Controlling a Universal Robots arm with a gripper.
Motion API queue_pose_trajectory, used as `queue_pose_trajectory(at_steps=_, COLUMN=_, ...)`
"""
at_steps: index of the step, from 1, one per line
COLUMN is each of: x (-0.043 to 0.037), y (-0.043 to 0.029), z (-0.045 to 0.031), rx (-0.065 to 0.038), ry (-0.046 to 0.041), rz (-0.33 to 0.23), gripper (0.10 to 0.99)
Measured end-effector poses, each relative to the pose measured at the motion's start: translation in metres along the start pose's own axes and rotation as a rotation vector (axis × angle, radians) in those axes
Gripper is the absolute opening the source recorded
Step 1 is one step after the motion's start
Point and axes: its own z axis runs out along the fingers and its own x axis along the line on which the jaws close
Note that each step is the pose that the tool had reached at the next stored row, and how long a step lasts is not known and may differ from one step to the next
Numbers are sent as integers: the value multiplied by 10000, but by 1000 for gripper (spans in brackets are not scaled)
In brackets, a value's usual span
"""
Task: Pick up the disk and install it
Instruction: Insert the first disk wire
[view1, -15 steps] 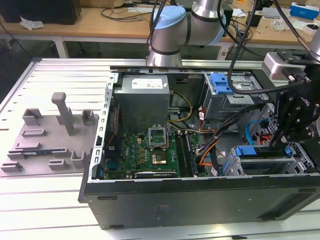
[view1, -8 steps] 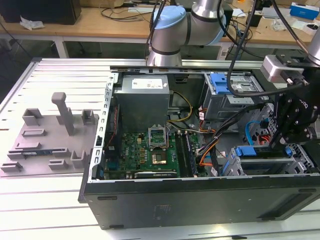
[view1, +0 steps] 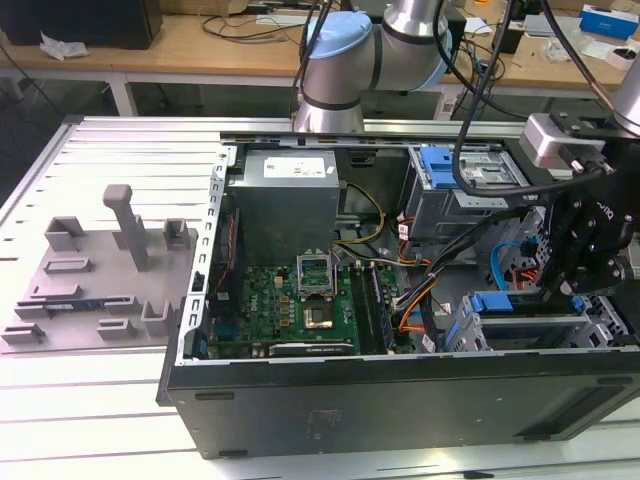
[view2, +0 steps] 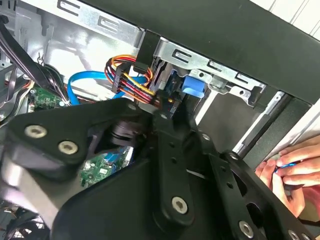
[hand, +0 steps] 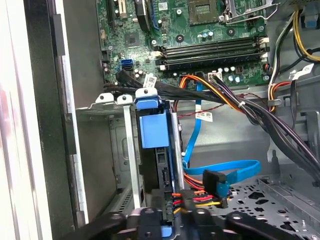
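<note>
Cables (hand: 235, 100) run across the open computer case (view1: 400, 400), which lies on the ribbed table (view1: 100, 400) in the exterior view. At the right of that frame the black claw (view1: 585, 255) hangs over the lower right corner of the case, above the drive cage (view1: 530, 325). Its fingers are slightly open. The disk (hand: 152, 150) stands on edge in the cage slot, seen in the first wrist view at the centre, its blue carrier tab uppermost, with a blue data cable (hand: 230, 170) and coloured power wires (hand: 200, 197) just beside it. The green circuit board (view1: 300, 310) lies in the middle of the case, and the grey power box (view1: 290, 195) sits above it in the exterior view. A person's hand (view2: 295, 172) shows at the right edge of the second wrist view, outside the case wall.
</note>
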Motion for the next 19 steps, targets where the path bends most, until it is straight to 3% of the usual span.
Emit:
queue_pose_trajectory(at_steps=3, x=2, y=-1, z=-32, rx=1, ry=3, rz=-1, gripper=420)
queue_pose_trajectory(at_steps=6, x=1, y=1, z=-157, rx=3, ry=16, rz=-1, gripper=600)
queue_pose_trajectory(at_steps=7, x=-2, y=1, z=-174, rx=3, ry=20, rz=-1, gripper=600)
queue_pose_trajectory(at_steps=9, x=-37, y=5, z=-217, rx=6, ry=44, rz=-1, gripper=725)
queue_pose_trajectory(at_steps=19, x=-46, y=7, z=-223, rx=17, ry=128, rz=0, gripper=725)
